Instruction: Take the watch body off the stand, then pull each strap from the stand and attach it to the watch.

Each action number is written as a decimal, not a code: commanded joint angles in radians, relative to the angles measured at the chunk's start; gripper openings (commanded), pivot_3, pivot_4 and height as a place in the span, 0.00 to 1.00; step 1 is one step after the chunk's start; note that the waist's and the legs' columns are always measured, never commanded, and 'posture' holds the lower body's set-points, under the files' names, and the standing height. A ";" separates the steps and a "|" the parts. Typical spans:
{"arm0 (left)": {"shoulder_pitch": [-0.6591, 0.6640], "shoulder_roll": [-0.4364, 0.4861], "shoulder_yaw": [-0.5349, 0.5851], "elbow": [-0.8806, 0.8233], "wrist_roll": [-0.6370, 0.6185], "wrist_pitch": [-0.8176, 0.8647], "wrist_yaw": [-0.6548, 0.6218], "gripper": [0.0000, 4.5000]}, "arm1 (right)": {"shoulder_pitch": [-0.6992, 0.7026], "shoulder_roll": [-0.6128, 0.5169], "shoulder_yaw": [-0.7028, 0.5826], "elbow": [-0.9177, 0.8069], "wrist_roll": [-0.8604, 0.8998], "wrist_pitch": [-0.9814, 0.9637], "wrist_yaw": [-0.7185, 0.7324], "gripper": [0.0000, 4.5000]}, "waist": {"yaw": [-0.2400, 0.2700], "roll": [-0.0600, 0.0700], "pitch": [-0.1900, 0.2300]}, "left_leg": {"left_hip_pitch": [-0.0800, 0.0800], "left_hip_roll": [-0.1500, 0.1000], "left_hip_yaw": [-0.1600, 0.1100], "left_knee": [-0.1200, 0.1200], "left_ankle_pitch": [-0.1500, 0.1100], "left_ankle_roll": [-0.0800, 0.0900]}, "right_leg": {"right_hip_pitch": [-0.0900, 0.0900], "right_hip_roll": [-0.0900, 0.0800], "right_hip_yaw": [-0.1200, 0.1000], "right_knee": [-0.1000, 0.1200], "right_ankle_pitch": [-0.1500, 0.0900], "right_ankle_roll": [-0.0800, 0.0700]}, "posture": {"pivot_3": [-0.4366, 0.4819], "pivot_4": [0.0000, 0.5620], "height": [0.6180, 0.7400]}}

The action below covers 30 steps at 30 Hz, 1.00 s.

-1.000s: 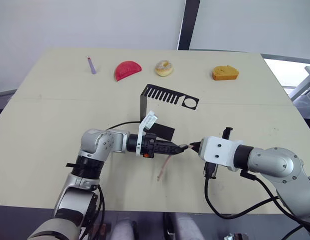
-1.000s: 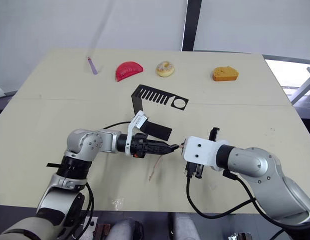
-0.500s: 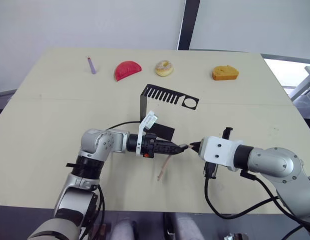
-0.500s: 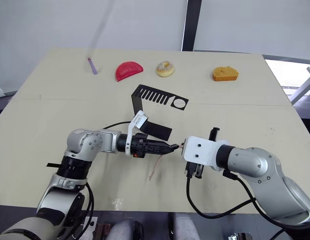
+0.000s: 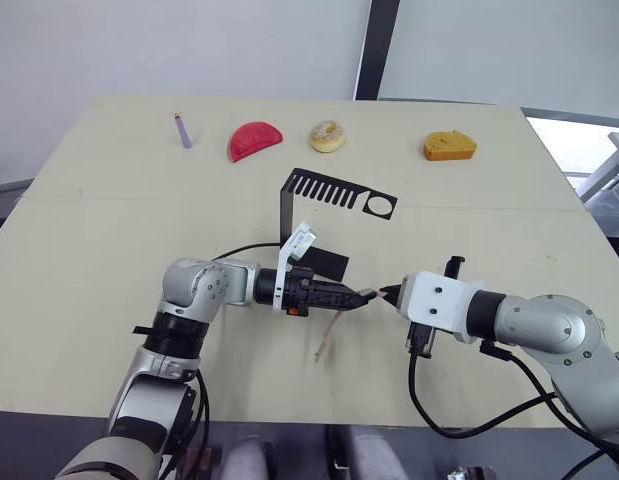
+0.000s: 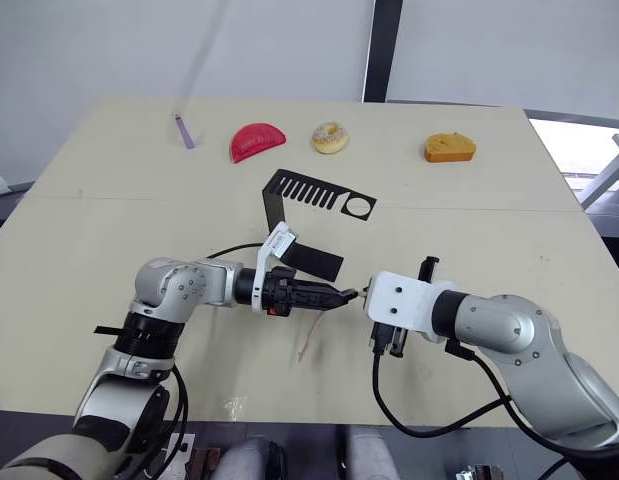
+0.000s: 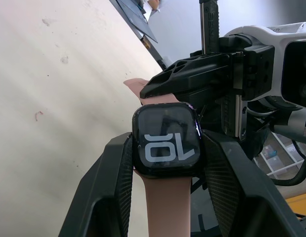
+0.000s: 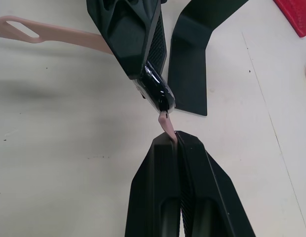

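While left tool (image 7: 165, 163) clamps watch body (image 7: 166, 139) | right tool (image 8: 178, 139) pinches strap (image 8: 168, 127) against it

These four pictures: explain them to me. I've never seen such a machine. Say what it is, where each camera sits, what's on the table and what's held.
A two-armed robot at a table. Two views come from its head, looking down; two come from its wrists, looking along the fingers. The left gripper clamps the watch body, with one strap attached and hanging. The right gripper pinches the second strap against the watch. Behind stands the stand. Along the far edge lie a purple stick, a red slice, a doughnut and an orange piece.
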 commanded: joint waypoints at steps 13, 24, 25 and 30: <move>-0.021 -0.031 -0.008 -0.040 -0.037 -0.016 -0.021 0.36 | -0.019 0.009 -0.018 -0.021 0.017 -0.007 -0.005 0.00 | 0.000 0.000 0.000 | 0.000 0.000 0.000 0.000 0.000 0.000 | 0.000 0.000 0.000 0.000 0.000 0.000 | 0.48 0.27 0.98; -0.033 0.023 -0.011 -0.008 -0.023 -0.040 -0.061 0.36 | 0.003 -0.014 -0.075 -0.055 0.038 0.009 -0.001 0.00 | 0.000 0.000 0.000 | 0.000 0.000 0.000 0.000 0.000 0.000 | 0.000 0.000 0.000 0.000 0.000 0.000 | 0.48 0.27 0.98; -0.033 0.030 -0.015 -0.007 -0.019 -0.044 -0.067 0.36 | 0.006 -0.015 -0.078 -0.058 0.039 0.011 -0.001 0.00 | -0.001 0.000 0.000 | 0.000 0.000 0.000 0.000 0.000 0.000 | 0.000 0.000 0.000 0.000 0.000 0.000 | 0.48 0.27 0.98; -0.041 0.055 -0.019 0.008 -0.012 -0.056 -0.089 0.36 | 0.019 -0.024 -0.094 -0.069 0.043 0.015 -0.005 0.00 | 0.000 0.000 0.000 | 0.000 0.000 0.000 0.000 0.000 0.000 | 0.000 0.000 0.000 0.000 0.000 0.000 | 0.48 0.27 0.98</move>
